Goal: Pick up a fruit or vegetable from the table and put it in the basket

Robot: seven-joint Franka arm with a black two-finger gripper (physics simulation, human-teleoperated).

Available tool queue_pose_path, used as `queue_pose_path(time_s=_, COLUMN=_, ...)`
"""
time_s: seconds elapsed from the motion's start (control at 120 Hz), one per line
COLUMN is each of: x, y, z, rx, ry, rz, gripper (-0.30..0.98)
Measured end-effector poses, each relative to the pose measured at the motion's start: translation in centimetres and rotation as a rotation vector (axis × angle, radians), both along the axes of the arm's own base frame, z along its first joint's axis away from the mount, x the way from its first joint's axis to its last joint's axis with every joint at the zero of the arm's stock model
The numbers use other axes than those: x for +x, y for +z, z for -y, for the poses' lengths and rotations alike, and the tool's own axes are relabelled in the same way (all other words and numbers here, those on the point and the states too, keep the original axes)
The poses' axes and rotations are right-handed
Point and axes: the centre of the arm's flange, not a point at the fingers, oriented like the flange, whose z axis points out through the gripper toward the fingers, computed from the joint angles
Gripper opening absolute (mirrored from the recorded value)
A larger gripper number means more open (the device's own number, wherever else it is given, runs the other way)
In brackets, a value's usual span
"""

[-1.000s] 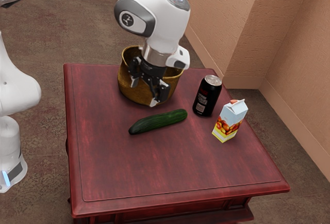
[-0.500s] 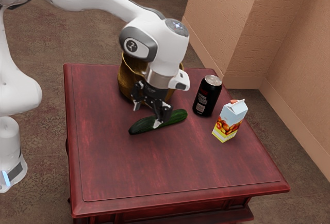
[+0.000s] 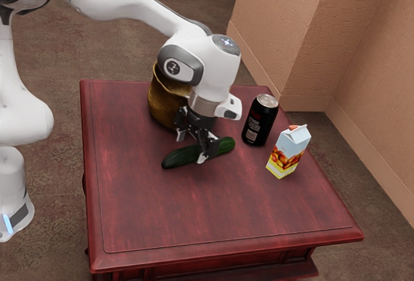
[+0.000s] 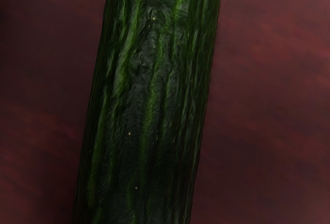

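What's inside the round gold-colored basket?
Some inner wall of the basket shows. Its near side and the smooth white robot arm hide the rest, so I can't tell what's deeper.

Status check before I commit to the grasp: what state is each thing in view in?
Cucumber: lying flat on the table.
Tool: open, around the cucumber.
Basket: upright; contents hidden.
Drink can: upright; can't tell if opened.
Juice carton: upright.
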Motion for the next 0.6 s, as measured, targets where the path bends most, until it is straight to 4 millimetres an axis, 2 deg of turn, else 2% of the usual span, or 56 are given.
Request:
queue_pose_path(time_s=0.267, x=1.3, y=-1.4, z=-1.5, rx=-0.018, ry=-0.047, rz=-0.024, gripper=0.66)
queue_pose_path(time_s=0.6, x=2.1, y=-2.0, z=-0.8, rx=-0.03, ry=-0.126, rz=-0.034, gripper=0.64)
